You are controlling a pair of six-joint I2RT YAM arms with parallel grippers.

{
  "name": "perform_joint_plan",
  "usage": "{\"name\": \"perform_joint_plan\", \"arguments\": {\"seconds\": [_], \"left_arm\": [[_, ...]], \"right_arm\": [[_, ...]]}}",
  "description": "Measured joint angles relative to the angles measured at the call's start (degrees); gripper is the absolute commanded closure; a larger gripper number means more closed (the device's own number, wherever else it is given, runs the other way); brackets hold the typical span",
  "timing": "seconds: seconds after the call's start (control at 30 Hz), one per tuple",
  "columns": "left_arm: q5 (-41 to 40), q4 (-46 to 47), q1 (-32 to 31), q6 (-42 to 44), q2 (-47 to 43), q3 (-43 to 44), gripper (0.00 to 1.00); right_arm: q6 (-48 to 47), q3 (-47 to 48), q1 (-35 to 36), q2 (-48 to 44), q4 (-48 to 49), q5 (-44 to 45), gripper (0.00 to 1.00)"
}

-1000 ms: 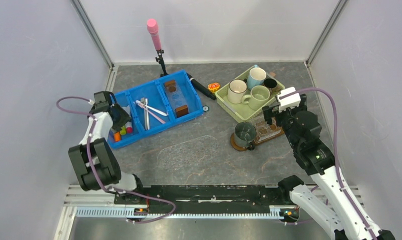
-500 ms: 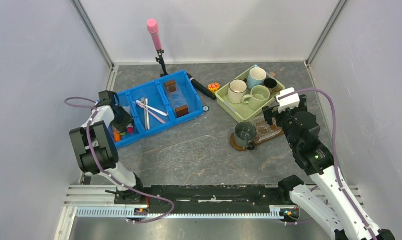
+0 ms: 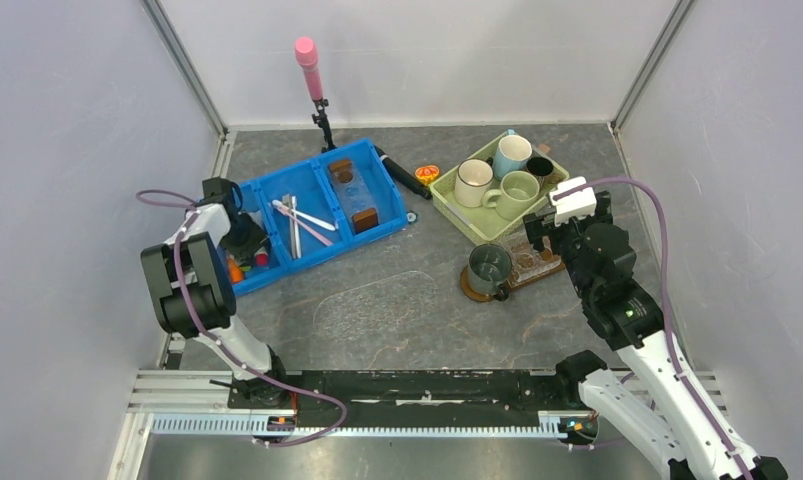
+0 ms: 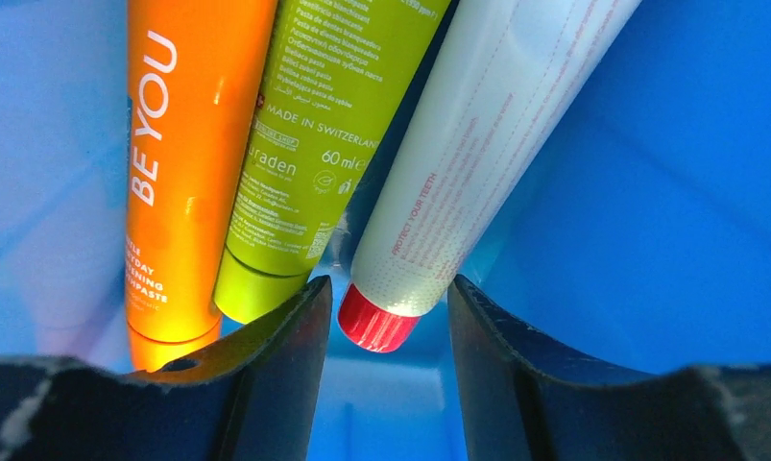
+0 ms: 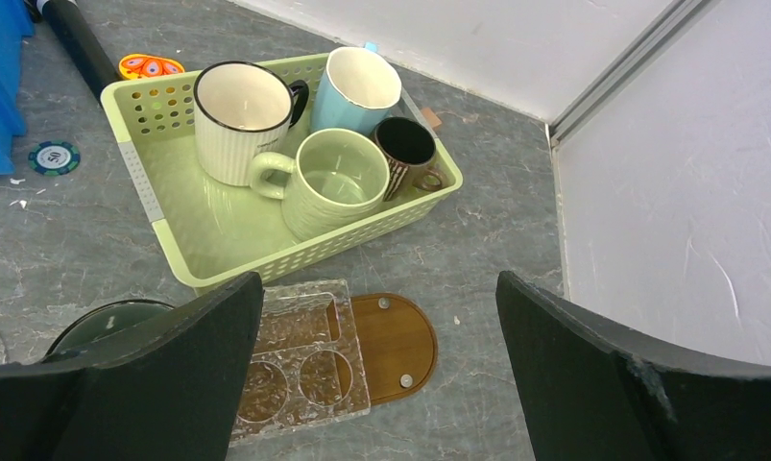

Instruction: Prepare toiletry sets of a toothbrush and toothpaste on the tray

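Your left fingers [image 4: 285, 370] are down in the end compartment of the blue bin [image 3: 312, 183], at the left of the overhead view. They stand spread, one on each side of the red cap [image 4: 376, 325] of the white tube [image 4: 477, 144]. A sliver of blue floor shows on both sides of the cap, so nothing is pinched. The white tube lies tilted, with its cap toward the bottom of the wrist frame. To its left in that frame lie the green tube [image 4: 324, 125] and then the orange tube [image 4: 184, 163], side by side and touching. The green tube's cap end sits close to the tip of the left-hand finger, and you cannot tell whether they touch. In the bin's middle compartment the toothbrushes [image 3: 299, 218], pink and white, lie crossed.

Your right fingers [image 5: 170, 375] are spread wide with nothing between them, hanging above the desk [image 3: 427, 330] at the right of the overhead view. Below them lies the tray [image 5: 400, 336], a brown wooden board with a rounded end. It carries a clear dimpled organiser [image 5: 300, 360], and a dark green mug [image 3: 489, 265] stands on its far end. Just above the tray in the wrist frame sits the pale green basket [image 5: 160, 192]. It holds a cream mug [image 5: 237, 120], a blue mug [image 5: 357, 91], a light green mug [image 5: 338, 182] and a small dark mug [image 5: 407, 149].
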Motion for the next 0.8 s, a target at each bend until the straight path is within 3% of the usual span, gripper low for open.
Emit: {"name": "perform_joint_plan", "arguments": {"seconds": [0.33,0.53,0.8], "left_arm": [[-3.3,-2.5,-4.7,0.3,-0.1,0.4,0.8],[-3.6,-6.0,-5.5,0.9,-6.3,0.5,0.96],[-2.8,-7.8,-5.4,0.9,-15.3,1.2,0.98]], "right_arm": [[0.0,0.0,0.0,-0.1,0.1,0.4,0.02],[0.0,0.0,0.0,-0.1,0.1,0.4,0.02],[0.1,0.3,0.0,0.0,-0.3,0.3,0.02]]}}
